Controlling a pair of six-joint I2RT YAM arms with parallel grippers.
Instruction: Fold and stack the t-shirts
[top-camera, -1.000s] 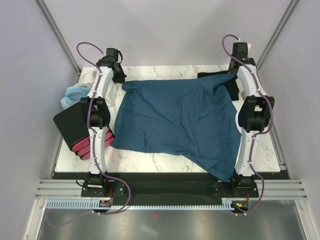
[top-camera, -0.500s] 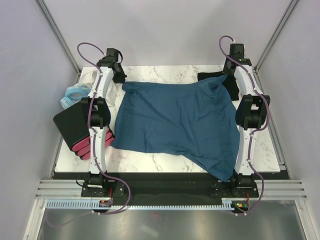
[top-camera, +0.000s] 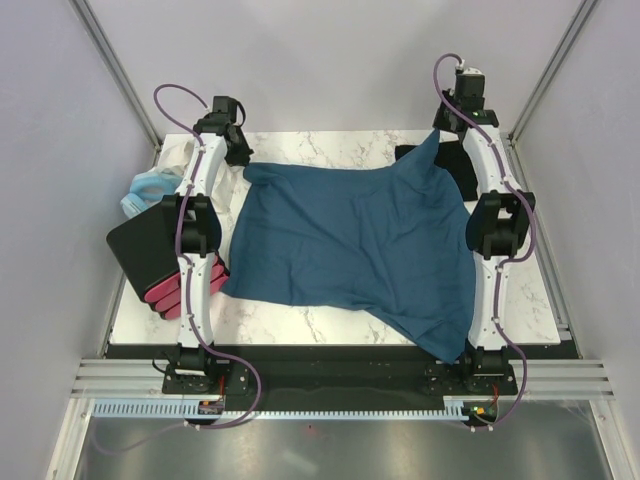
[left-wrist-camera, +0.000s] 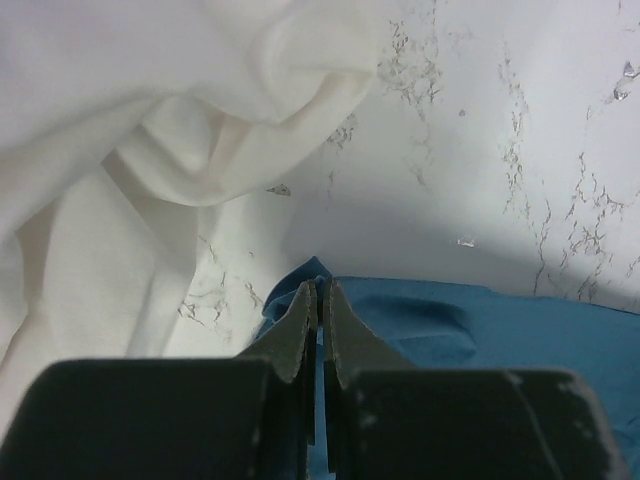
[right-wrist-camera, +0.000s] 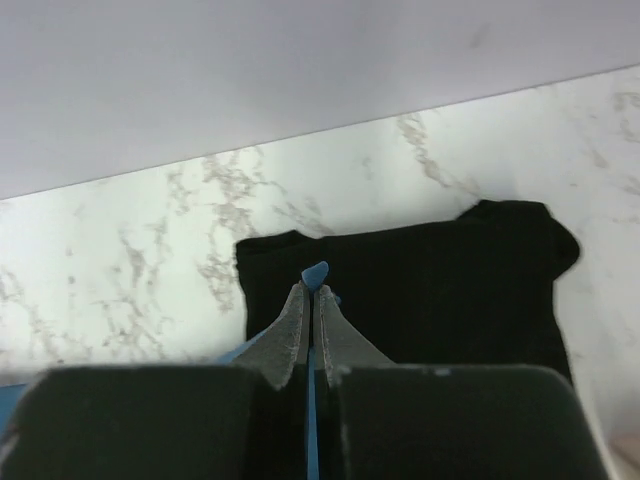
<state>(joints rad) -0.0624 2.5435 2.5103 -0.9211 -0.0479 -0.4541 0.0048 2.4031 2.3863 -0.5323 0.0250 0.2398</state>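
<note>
Along the far edge of the table (top-camera: 330, 143), both grippers pinch the teal shirt (top-camera: 350, 240) by its two far corners. At upper left of the top view the left gripper (left-wrist-camera: 320, 290) sits low, fingers pressed together on a fold of teal cloth that lies on the marble. At upper right the right gripper (right-wrist-camera: 310, 288) is clamped on the other corner, a sliver of teal showing between its tips. The cloth stands up to a peak under it, so that side is off the surface while the left side is not

The held edge runs left to right across the frame. From the fingers the shirt trails toward the bottom, spread wide but skewed, and its lower right corner droops over the near edge of the table. Any fold, I judge, turns on carrying this far edge down the frame over the body, both sides level

Directly beneath and beyond the right gripper lies the black shirt (right-wrist-camera: 420, 270), a compact patch partly hidden by the teal corner, so that corner wants lifting, not dragging. A white cloth (left-wrist-camera: 150, 150) is heaped just beyond the left gripper, near the teal corner. Room behind is tight: the back wall (top-camera: 330, 60) stands near both grippers. The marble looks smooth, so the cloth should slide
</note>
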